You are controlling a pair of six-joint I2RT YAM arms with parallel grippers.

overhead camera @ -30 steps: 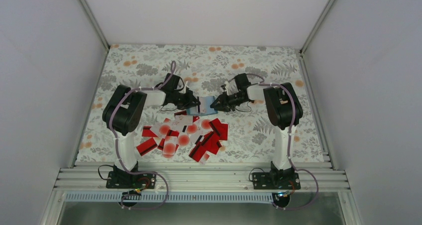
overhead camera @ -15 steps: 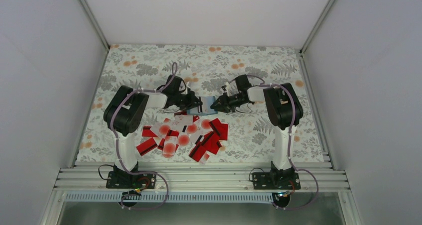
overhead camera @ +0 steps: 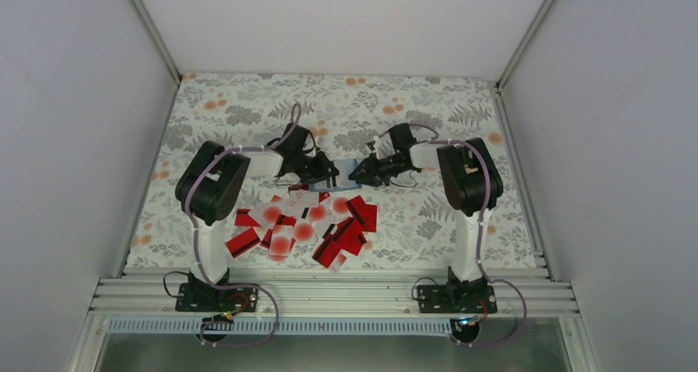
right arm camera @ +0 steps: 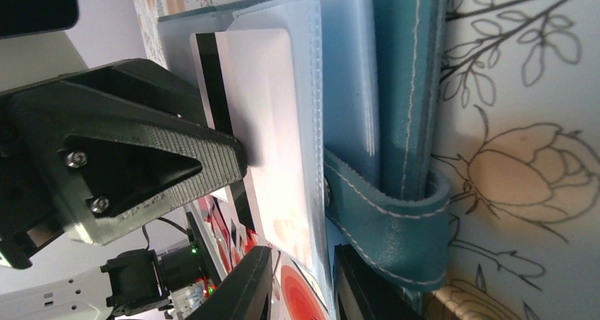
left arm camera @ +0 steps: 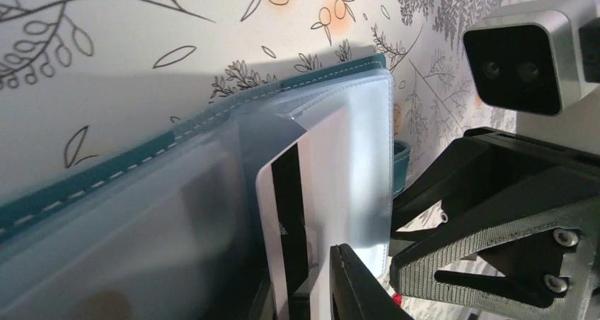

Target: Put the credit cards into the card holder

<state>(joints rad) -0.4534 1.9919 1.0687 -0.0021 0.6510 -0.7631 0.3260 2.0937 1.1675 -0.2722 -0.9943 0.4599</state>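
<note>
Top view: evenly lit, soft light from overhead, no glare, only faint shadows on the tablecloth (overhead camera: 247, 109); a bit soft, fine detail smeared. Left wrist: bright, hazy sheen on the card holder (left arm camera: 212, 185) sleeve, dark shadow on cloth behind it (nearest parts blurred). Right wrist: sharper, stitching and leaf print crisp, white card (right arm camera: 262, 122) washed out, close foreground soft.

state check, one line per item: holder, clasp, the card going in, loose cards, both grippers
card holder: open, clear sleeves exposed.
clasp tab: undone.
striped card: partly sleeved, striped edge sticking out.
loose cards: scattered flat on the table, on the near side of the holder.
left gripper: at the striped card's outer end; grip unclear.
right gripper: partly open at the card holder's sleeve edge.
</note>
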